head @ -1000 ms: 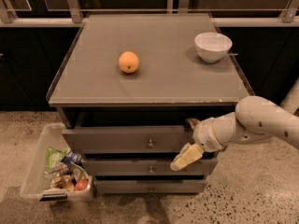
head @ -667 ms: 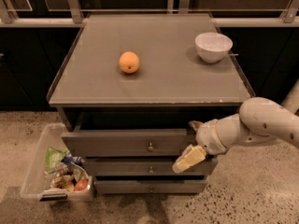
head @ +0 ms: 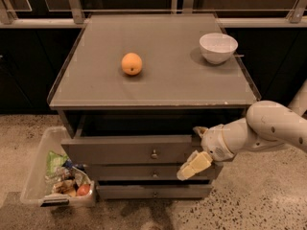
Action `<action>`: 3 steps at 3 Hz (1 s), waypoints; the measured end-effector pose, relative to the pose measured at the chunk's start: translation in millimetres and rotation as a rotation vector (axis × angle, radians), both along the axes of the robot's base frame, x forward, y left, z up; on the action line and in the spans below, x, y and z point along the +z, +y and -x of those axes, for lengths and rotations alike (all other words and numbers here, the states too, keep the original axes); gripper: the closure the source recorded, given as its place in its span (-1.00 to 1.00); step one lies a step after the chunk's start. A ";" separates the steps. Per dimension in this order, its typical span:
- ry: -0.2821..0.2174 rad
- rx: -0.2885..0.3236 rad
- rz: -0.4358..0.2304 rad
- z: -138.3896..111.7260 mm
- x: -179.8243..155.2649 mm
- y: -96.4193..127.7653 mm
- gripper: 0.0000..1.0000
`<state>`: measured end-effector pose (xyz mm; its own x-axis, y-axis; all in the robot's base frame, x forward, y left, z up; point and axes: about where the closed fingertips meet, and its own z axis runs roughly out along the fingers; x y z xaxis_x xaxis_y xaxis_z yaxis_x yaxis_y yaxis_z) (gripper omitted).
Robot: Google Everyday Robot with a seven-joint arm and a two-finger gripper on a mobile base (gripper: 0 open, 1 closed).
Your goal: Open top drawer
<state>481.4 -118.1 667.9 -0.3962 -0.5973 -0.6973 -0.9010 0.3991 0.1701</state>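
Observation:
The top drawer is the upper grey front of the cabinet, with a small round metal knob. It stands pulled out a little, with a dark gap behind its top edge. My gripper is at the drawer front's right end. Its fingers are spread: one fingertip is at the front's top edge and the pale lower finger is just below the front. The white arm comes in from the right.
Two narrower drawer fronts, middle and bottom, sit shut below. On the cabinet top lie an orange and a white bowl. A clear bin of snacks stands on the floor at the left.
The top drawer front has slid out toward the camera, widening the gap behind it. My gripper has moved the same way with it, staying at the drawer's right end.

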 end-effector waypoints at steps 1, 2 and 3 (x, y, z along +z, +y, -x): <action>0.033 0.001 -0.011 9.6 0.8 -0.2 -1.00; 0.077 -0.023 -0.027 23.9 5.6 -3.9 -1.00; 0.077 -0.023 -0.027 23.9 5.6 -3.9 -1.00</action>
